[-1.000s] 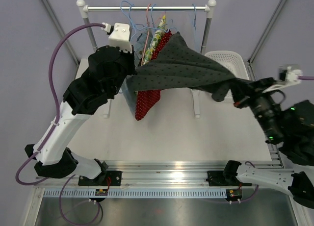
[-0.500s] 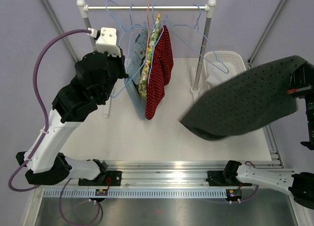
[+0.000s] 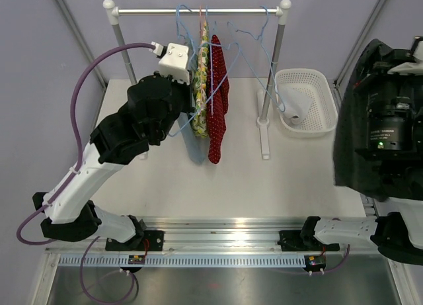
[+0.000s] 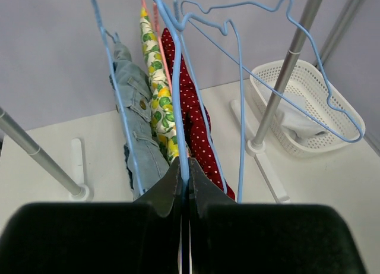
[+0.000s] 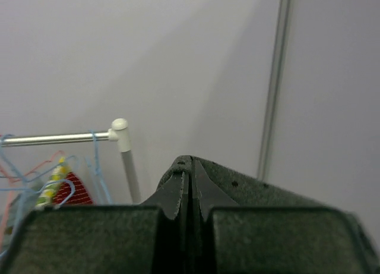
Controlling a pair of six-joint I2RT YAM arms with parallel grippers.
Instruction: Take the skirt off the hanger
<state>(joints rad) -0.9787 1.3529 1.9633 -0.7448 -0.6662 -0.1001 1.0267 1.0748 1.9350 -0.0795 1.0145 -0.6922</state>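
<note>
The dark grey dotted skirt [image 3: 346, 136] is off the rack and hangs at the far right of the top view, draped beside my raised right arm. My right gripper [image 5: 189, 178] is shut on a fold of the skirt [image 5: 267, 191], held high with the wall behind it. My left gripper [image 4: 184, 174] is shut on the thin wire of a blue hanger [image 4: 176, 90] that hangs from the rail [image 3: 198, 11]. An empty blue hanger [image 3: 254, 48] hangs bare to the right of the clothes.
On the rail hang a denim garment [image 4: 135, 116], a lemon-print garment [image 4: 155, 84] and a red polka-dot garment [image 3: 217, 100]. A white basket [image 3: 317, 123] with something pale inside stands at the back right, beside the rack's right post [image 3: 274, 60].
The skirt came off the hanger: my right arm swung it right and up. My left arm dipped left, then returned to the rack with the hanger wire.
</note>
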